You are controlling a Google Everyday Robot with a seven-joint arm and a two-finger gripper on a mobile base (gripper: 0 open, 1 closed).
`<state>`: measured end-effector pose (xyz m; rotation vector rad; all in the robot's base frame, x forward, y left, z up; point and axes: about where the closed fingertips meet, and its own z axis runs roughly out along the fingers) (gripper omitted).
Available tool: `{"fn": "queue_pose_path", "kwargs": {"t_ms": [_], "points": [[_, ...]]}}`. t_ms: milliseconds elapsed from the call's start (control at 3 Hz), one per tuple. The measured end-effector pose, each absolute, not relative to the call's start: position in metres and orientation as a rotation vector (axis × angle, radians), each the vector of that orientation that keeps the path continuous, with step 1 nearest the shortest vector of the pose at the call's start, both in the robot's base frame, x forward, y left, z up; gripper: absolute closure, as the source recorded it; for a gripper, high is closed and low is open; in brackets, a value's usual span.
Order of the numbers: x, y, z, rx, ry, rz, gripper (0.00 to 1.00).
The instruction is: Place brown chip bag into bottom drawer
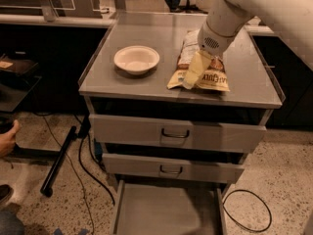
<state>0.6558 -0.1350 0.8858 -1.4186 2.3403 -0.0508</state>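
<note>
Speckled flooring (73, 199) spreads far below the jaws. On it, well to their left, a black bar (58, 161) lies slanted with a thin dark cable (80, 153) trailing beside it. Higher up, a grey metal cabinet carries a flat worktop (146, 31). On that worktop, left of the jaws and well apart from them, a round off-white bowl (137, 59) sits upright.

The brown chip bag (213, 76) lies flat on the worktop to the right of the bowl and clear of it. Its yellow lettered band faces the front edge and its brown-and-white end points back. The pale yellow jaws reach down at a slant toward the bag's near end, over the left part of the yellow band and just behind the worktop's front edge. They are still above the bag, not touching it, but how far apart they stand cannot be told from this angle. Up and to the right of the jaws runs the white arm (254, 6), with its round wrist (215, 33) directly above them.

Below the jaws, the top drawer (220, 136) and the middle drawer (205, 171) show handled grey fronts, one under the other. Lower still, the bottom drawer (166, 207) is pulled out toward the camera, its low side walls showing. Down and to the right of the jaws, a loop of black cable (244, 190) lies on the floor.
</note>
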Motion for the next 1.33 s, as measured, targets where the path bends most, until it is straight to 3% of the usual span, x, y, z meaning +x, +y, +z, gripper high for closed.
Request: {"fn": "queue_pose_path", "kwargs": {"t_ms": [1333], "points": [[0.701, -0.158, 0.86, -1.356, 2.344, -0.109, 0.0]]}}
